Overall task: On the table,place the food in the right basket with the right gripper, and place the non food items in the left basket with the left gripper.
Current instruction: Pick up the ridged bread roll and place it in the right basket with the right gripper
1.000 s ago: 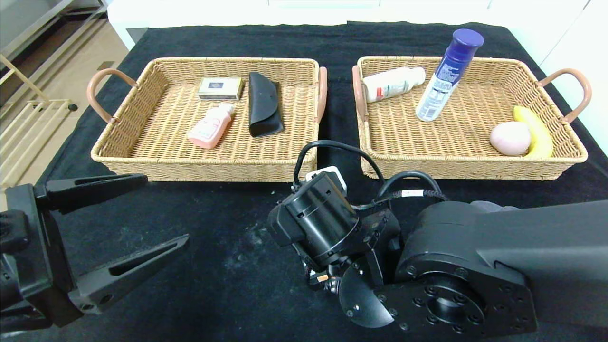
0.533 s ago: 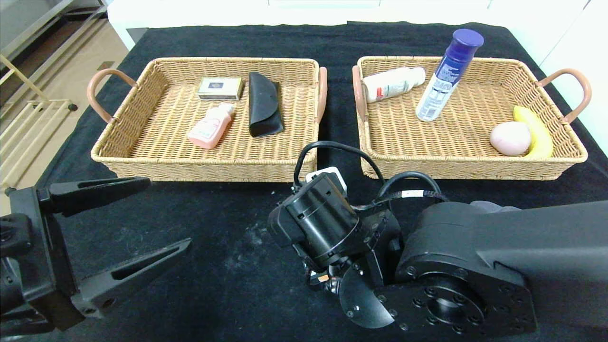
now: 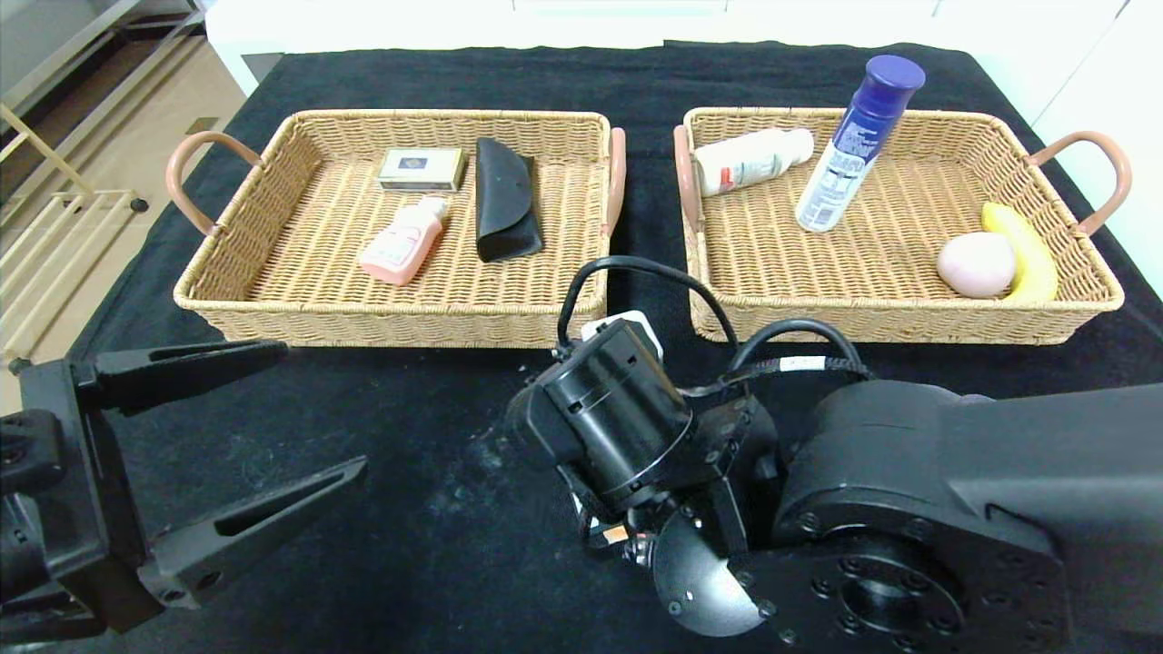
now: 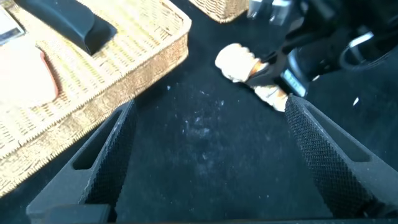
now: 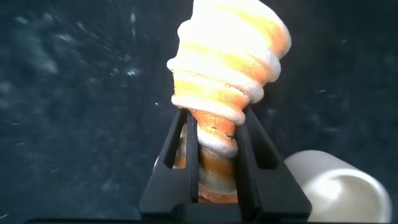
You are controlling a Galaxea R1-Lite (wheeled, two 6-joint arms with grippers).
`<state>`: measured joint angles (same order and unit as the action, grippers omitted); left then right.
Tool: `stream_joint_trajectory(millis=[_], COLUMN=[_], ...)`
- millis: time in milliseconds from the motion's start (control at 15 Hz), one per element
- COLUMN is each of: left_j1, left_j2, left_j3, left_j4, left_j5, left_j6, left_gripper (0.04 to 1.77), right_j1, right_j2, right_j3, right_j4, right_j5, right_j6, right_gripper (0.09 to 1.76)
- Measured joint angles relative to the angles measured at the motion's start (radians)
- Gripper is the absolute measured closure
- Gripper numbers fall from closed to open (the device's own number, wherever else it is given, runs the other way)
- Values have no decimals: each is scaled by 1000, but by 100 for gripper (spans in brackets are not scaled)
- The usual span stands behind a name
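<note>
Our right gripper (image 5: 211,146) is clamped on the spiral pastry (image 5: 225,81); left gripper (image 3: 263,427) parked near-left, fingers spread.

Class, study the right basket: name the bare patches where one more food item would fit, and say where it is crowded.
In the right basket, the bare weave runs across the middle and front, between the blue-capped can and the pink egg-shaped item. Crowded spots: the back left, where the white bottle lies beside the can, and the front right corner, where the banana lies against the egg-shaped item.
</note>
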<state>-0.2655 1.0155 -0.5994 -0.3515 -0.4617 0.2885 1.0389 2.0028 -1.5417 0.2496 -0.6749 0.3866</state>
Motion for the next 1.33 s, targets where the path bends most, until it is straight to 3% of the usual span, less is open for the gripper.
stream_joint_trajectory(millis=[333, 533, 1333], left_j1=[6, 6, 0], left_j2=[-1, -2, 1], left_j3=[-4, -1, 3], left_j4=[-9, -6, -3], left_j5=[3, 2, 2], left_j6=[-2, -1, 1], left_gripper=[9, 9, 9], right_j1=[14, -20, -373], right_j2=[-103, -166, -302], right_j3=[6, 7, 2], right_j4=[30, 78, 96], right_j5=[-2, -3, -3], right_j6=[-3, -3, -86], right_gripper=[144, 144, 145])
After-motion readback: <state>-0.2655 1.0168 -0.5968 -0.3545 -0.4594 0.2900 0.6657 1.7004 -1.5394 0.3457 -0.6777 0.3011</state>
